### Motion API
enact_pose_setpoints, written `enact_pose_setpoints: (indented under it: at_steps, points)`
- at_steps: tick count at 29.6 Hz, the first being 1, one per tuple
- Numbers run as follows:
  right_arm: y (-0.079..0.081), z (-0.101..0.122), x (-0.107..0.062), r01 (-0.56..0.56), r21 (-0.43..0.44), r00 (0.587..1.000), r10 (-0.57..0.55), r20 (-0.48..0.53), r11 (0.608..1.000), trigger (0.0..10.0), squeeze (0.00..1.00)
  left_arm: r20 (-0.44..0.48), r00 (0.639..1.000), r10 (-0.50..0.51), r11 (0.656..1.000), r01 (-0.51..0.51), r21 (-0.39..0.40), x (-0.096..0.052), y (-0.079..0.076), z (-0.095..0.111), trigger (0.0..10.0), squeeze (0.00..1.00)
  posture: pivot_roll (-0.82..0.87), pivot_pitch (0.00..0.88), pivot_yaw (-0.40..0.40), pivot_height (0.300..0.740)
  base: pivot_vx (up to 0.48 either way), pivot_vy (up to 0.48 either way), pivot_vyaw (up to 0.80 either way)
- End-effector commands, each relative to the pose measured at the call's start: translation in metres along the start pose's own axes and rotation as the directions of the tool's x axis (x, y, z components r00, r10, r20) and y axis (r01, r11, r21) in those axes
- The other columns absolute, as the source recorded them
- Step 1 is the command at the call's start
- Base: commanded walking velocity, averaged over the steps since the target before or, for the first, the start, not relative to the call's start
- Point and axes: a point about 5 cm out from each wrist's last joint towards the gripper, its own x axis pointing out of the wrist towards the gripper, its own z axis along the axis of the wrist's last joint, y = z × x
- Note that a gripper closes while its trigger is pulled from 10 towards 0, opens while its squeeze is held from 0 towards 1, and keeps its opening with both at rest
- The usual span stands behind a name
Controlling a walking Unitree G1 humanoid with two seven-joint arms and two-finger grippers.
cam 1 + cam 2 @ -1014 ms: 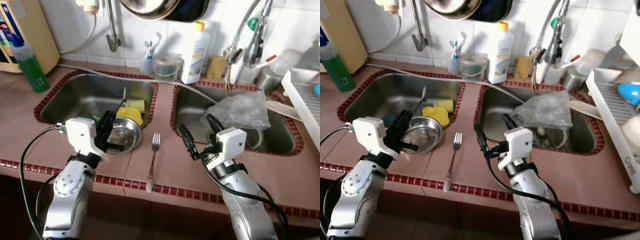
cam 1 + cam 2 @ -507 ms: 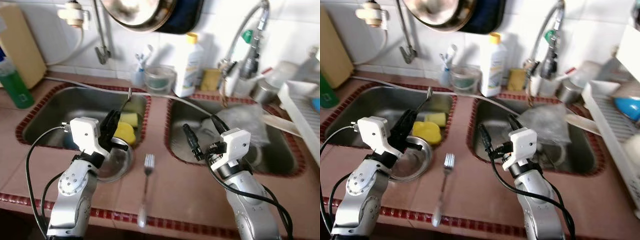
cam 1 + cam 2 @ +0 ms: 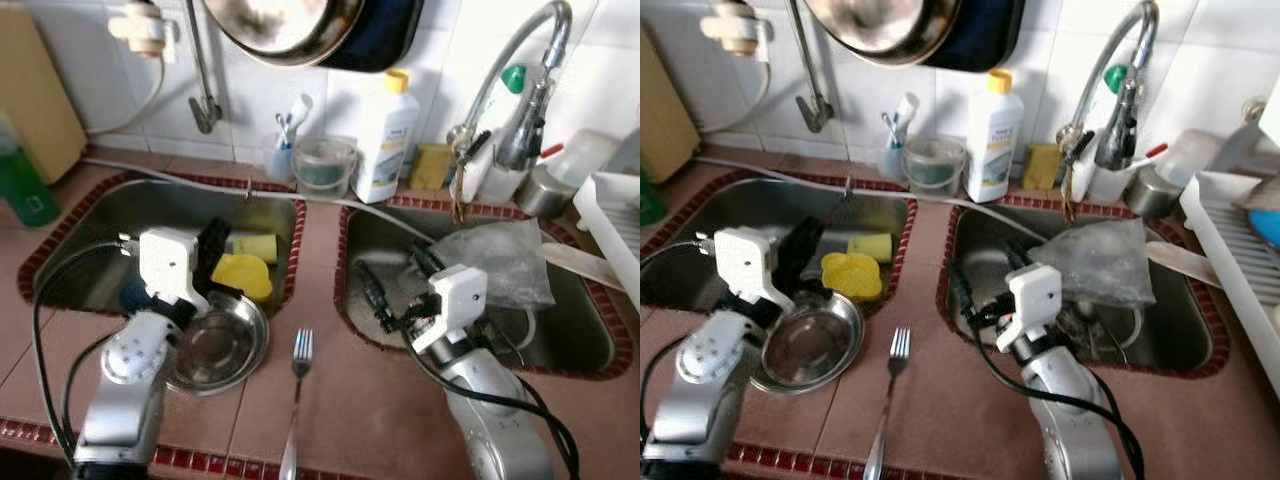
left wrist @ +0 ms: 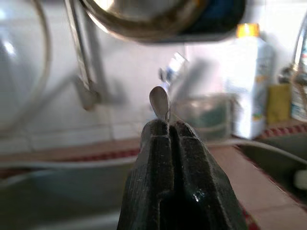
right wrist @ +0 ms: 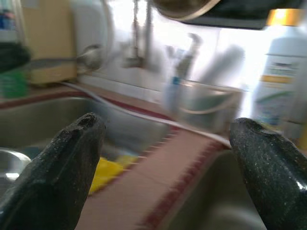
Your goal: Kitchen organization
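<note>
Lower left of the head view: my left arm is bent up from the desk edge, wrist cocked back, white wrist block upright above the steel bowl. My left tool points away toward the back of the left sink. Its fingers are pressed together on a spoon; the wrist view shows the spoon's bowl sticking up just past the fingertips.

Lower right of centre: my right arm rises from the desk edge, forearm tilted toward the middle, wrist block angled. My right tool reaches over the near left rim of the right sink, fingers spread wide, nothing between them.

Fork lies on the tiled desk between the two sinks, tines toward the wall, low centre of frame. The steel bowl sits on the near right edge of the left sink, a yellow sponge just behind it. Crumpled clear plastic bag in the right sink.

White bottle with yellow cap stands at upper centre against the wall; its label has green and blue print, too blurred to read.
</note>
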Motion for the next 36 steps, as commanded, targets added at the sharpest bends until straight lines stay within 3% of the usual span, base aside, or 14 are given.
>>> enact_pose_setpoints:
  at_steps: [1,6,11,28,36]
  points:
    - [0.001,0.001,-0.004,-0.013,0.007,1.0,0.013,-0.01,1.0,10.0,0.0,-0.002,1.0,-0.027,0.997,0.027,0.066,0.006,0.005,0.002,10.0,0.0,-0.05,0.064,-0.017,0.74,0.0,0.0,0.0]
    - [0.005,0.001,-0.008,-0.022,0.017,0.999,0.022,-0.024,1.0,10.0,0.0,-0.017,0.998,-0.054,0.993,0.056,0.101,0.011,0.01,0.001,10.0,0.0,-0.06,0.087,-0.012,0.74,0.0,0.0,0.0]
    - [0.011,0.004,-0.018,-0.017,0.033,0.999,0.019,-0.039,0.999,10.0,0.0,-0.071,0.99,-0.119,0.974,0.131,0.184,0.024,0.014,-0.003,10.0,0.0,-0.09,0.13,0.002,0.74,0.0,0.0,0.0]
    - [0.039,0.021,-0.046,-0.041,0.104,0.995,0.049,-0.083,0.994,10.0,0.0,-0.169,0.965,-0.201,0.958,0.229,0.171,0.037,0.028,-0.012,10.0,0.0,-0.14,0.241,0.047,0.74,0.0,0.0,0.0]
    - [0.043,0.022,-0.057,-0.04,0.112,0.99,0.054,-0.127,0.993,10.0,0.0,-0.192,0.961,-0.197,0.955,0.233,0.183,0.04,0.04,-0.011,10.0,0.0,-0.14,0.262,0.047,0.74,0.0,0.0,0.0]
